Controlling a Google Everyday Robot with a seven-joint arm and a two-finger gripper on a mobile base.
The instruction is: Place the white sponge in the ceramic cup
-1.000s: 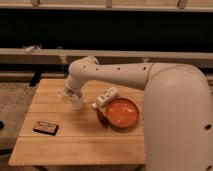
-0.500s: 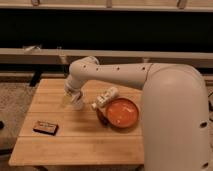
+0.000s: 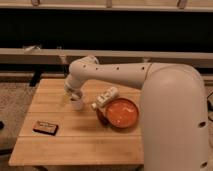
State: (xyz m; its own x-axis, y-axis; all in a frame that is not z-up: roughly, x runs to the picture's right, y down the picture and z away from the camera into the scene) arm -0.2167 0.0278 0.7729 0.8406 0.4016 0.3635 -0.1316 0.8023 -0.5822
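Reaching down over the wooden worktop [image 3: 75,142], the white arm [image 3: 120,72] ends with its pincer [image 3: 73,94] right above the ceramic cup [image 3: 76,103], which stands upright near the worktop's middle. Whether the pincer is open or clamped cannot be told. An orange dish [image 3: 121,112] sits to the right, a white bottle [image 3: 105,97] lying beside it, and a dark flat box [image 3: 45,128] rests near the left edge.

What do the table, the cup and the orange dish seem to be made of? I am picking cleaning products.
Table: light wood, matte, with visible plank seams. Cup: plain white, probably ceramic, though plastic is possible. Orange dish: smooth and slightly glossy, glazed ceramic or plastic. The tool sits right above the cup.
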